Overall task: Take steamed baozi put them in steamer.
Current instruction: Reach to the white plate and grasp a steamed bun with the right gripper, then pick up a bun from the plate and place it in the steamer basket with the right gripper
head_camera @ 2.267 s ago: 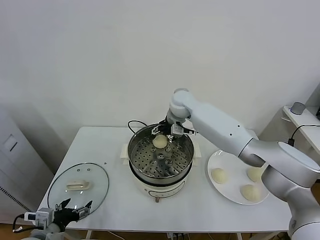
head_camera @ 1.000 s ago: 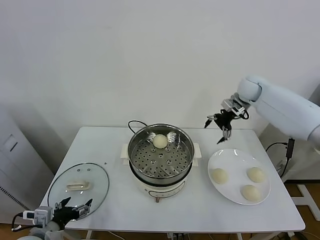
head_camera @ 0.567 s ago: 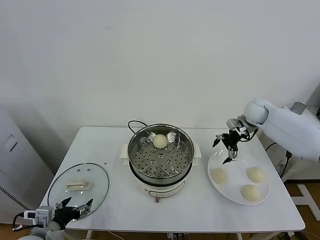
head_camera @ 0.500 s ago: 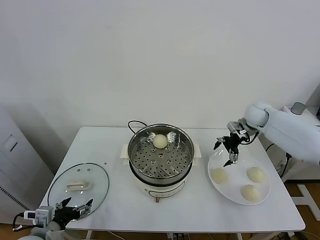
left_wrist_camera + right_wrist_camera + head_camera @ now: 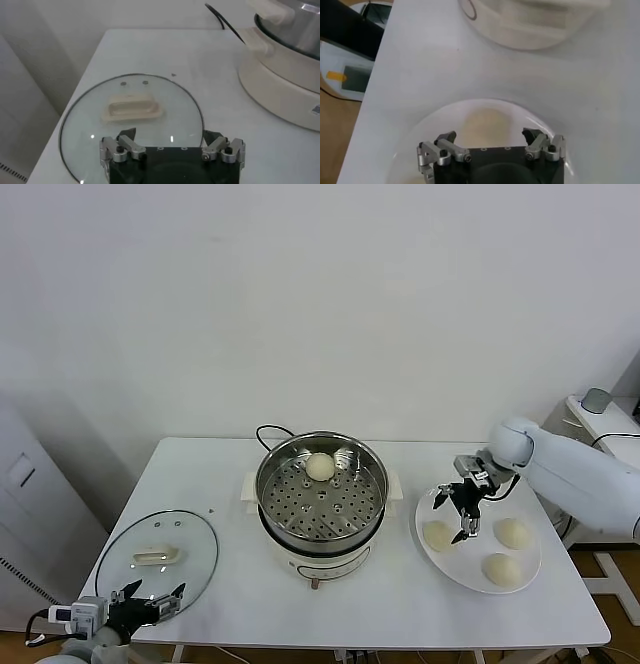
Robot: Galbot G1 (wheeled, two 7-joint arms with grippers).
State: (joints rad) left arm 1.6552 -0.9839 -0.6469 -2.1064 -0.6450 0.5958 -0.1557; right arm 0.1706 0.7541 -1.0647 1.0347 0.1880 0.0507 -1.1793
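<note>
- White worktop (image 5: 230,484), unchanged.
- Steamer (image 5: 321,496) mid-worktop, one baozi (image 5: 319,467) resting at its back wall as before.
- Plate (image 5: 452,562) near right edge, three buns (image 5: 511,533) remaining.
- Right tool (image 5: 458,512) lowered since earlier, spread wide over the nearest bun (image 5: 437,535).
- Left tool (image 5: 172,148) parked at front-left corner, fingers apart.

The steamer (image 5: 321,502) sits at the centre of the head view: a round, shiny steel basket with a perforated floor on a cream-white base with side handles. One steamed baozi (image 5: 319,467), smooth, round and cream-white, rests on that floor near the far rim. Three more buns lie at the right of the frame, apart from one another: (image 5: 437,534), (image 5: 512,532) and (image 5: 501,569).
</note>
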